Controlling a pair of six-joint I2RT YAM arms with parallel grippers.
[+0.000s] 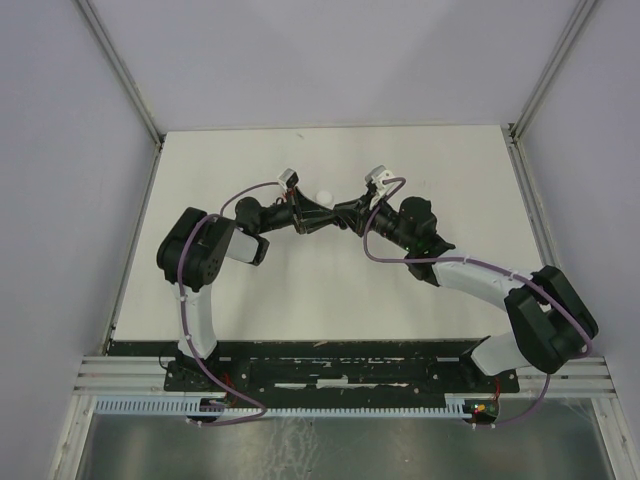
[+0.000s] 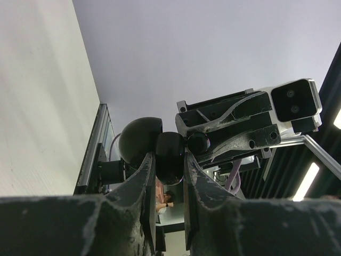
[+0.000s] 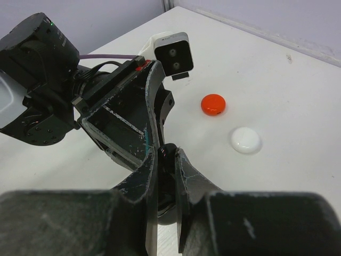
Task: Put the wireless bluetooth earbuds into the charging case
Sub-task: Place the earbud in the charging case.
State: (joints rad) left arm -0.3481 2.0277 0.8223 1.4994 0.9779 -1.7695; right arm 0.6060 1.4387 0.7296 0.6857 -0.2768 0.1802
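Note:
Both arms meet above the middle of the table. My left gripper (image 2: 169, 156) points sideways and is shut on a glossy black rounded charging case (image 2: 170, 145); a black dome (image 2: 139, 140) sits beside it on the left. My right gripper (image 3: 167, 153) is shut on a small black earbud (image 3: 170, 151) with a faint red mark, right against the left gripper's fingers (image 3: 152, 114). A dark rounded body (image 3: 165, 208) shows lower between my right fingers. In the top view the left gripper (image 1: 308, 216) and the right gripper (image 1: 343, 214) touch tip to tip.
A red round disc (image 3: 213, 104) and a white round disc (image 3: 245, 140) lie on the white table (image 3: 298, 85) beyond the grippers. The white disc (image 1: 323, 195) also shows in the top view just behind the joined grippers. Grey walls enclose the table on three sides.

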